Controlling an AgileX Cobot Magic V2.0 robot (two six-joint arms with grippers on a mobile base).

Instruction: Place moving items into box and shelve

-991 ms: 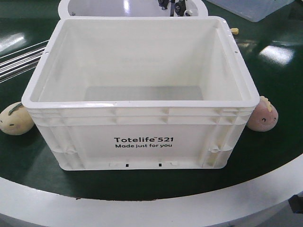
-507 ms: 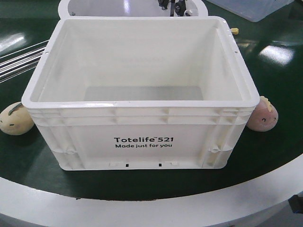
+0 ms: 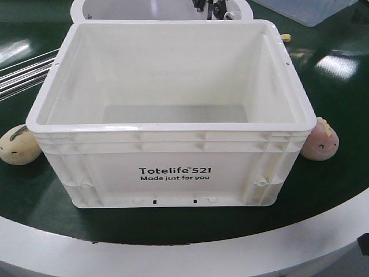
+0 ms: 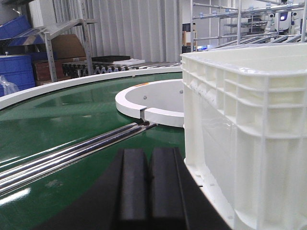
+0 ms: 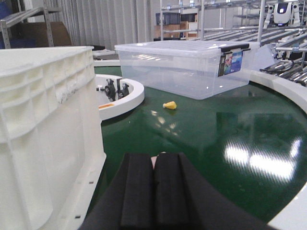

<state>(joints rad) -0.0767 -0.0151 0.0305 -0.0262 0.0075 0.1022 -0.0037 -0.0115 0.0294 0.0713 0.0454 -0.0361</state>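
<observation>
The white box [image 3: 173, 167], printed "Totelife 521", stands open and empty on the green round table. A cream plush toy [image 3: 20, 145] lies against its left side and a pink plush toy [image 3: 320, 139] against its right side. In the left wrist view my left gripper [image 4: 149, 151] is shut with nothing in it, low over the table beside the box wall [image 4: 249, 134]. My right gripper [image 5: 153, 157] is shut too, to the right of the box [image 5: 43, 134]. A pink sliver shows just past its tips. Only the tip of my right gripper shows in the front view.
A clear plastic bin [image 5: 182, 67] stands at the back right, with a small yellow item [image 5: 170, 105] in front of it. A white ring hub [image 4: 153, 100] lies behind the box. Metal rails [image 4: 72, 153] run across the left. The table's white rim [image 3: 173, 254] is near.
The box and both plush toys have stayed put. The tip of my right gripper at the bottom right corner of the front view has slid slightly to the right.
</observation>
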